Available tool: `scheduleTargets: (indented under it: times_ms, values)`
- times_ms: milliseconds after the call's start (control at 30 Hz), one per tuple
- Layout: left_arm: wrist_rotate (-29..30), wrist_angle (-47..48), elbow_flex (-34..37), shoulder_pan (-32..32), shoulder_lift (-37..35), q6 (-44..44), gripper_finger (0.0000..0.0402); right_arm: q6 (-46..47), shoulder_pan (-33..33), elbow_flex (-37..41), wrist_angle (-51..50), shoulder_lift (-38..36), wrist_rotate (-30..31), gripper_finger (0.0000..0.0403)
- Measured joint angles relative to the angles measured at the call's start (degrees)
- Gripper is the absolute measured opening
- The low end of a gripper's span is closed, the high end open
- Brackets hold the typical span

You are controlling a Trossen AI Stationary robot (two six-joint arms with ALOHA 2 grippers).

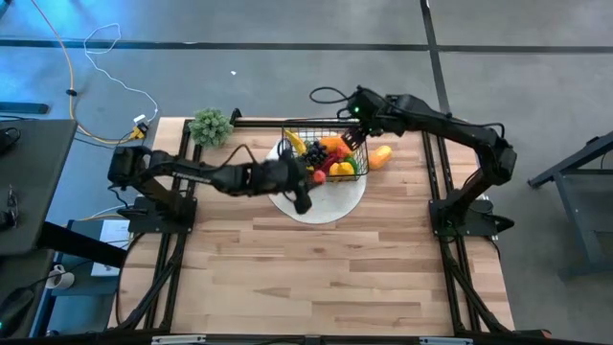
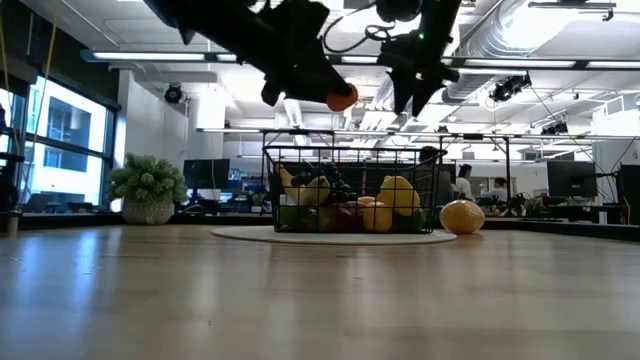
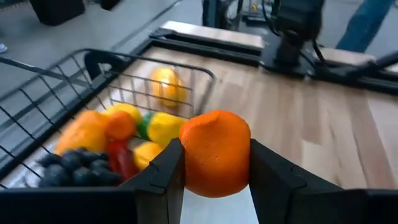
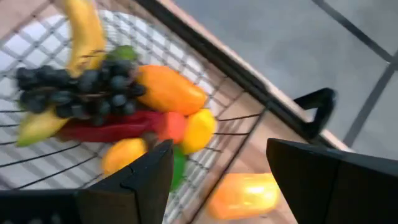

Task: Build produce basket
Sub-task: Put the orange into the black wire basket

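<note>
The black wire basket (image 1: 326, 151) stands on a round white plate (image 1: 321, 206) at the table's far middle. It holds a banana (image 4: 84, 28), dark grapes (image 4: 81, 84), an orange mango (image 4: 171, 90), a red chilli (image 4: 112, 127) and lemons (image 4: 196, 130). My left gripper (image 1: 308, 182) is shut on a small orange (image 3: 214, 152), above the plate by the basket's near side. It shows above the basket's rim in the low view (image 2: 341, 97). My right gripper (image 1: 356, 142) is open and empty, high over the basket's far right corner. A yellow-orange fruit (image 1: 381, 155) lies on the table right of the basket. My left gripper pinches the small orange by two opposite sides (image 3: 186, 162) between its two fingers (image 3: 161, 177). The fingers come slanting down from the table's left. The orange is lifted clear, above the height of the basket's rim (image 2: 345, 150).
A spiky grey-green leafy bunch in a pot (image 1: 211, 126) stands at the table's far left corner. The table's near half (image 1: 316, 278) is bare wood. People and desks show in the room beyond (image 2: 465, 185).
</note>
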State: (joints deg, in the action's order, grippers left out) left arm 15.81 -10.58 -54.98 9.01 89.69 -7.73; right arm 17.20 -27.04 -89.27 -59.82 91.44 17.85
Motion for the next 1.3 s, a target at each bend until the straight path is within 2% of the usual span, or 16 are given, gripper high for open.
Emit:
scheduleTargets:
  times_ms: [133,267,433,633,867,1300]
  values:
    - [-3.1,-2.2,0.0,4.3,0.0,0.4,0.0124,-3.5,-3.7,0.0,-0.2,0.0,0.0,0.0238]
    - [-3.7,-4.1,0.0,7.8,0.0,0.4,0.0121,-6.4,-7.0,0.0,-0.7,0.0,-0.1,0.0238]
    - [-8.7,-6.3,0.0,11.3,0.3,0.5,0.012,-9.8,-10.4,0.0,-0.7,0.0,-1.6,0.0238]
    - [-8.8,-9.2,0.0,12.7,3.7,0.9,0.012,-10.2,-13.1,0.0,-0.7,0.0,-2.0,0.0238]
    - [-8.3,-10.9,0.0,12.7,7.2,0.5,0.0121,-16.1,-14.6,0.0,-2.6,0.0,-4.9,0.0238]
    - [-9.2,-11.8,0.0,13.2,8.2,0.9,0.0177,-16.2,-14.7,0.0,-7.4,0.0,-4.5,0.0238]
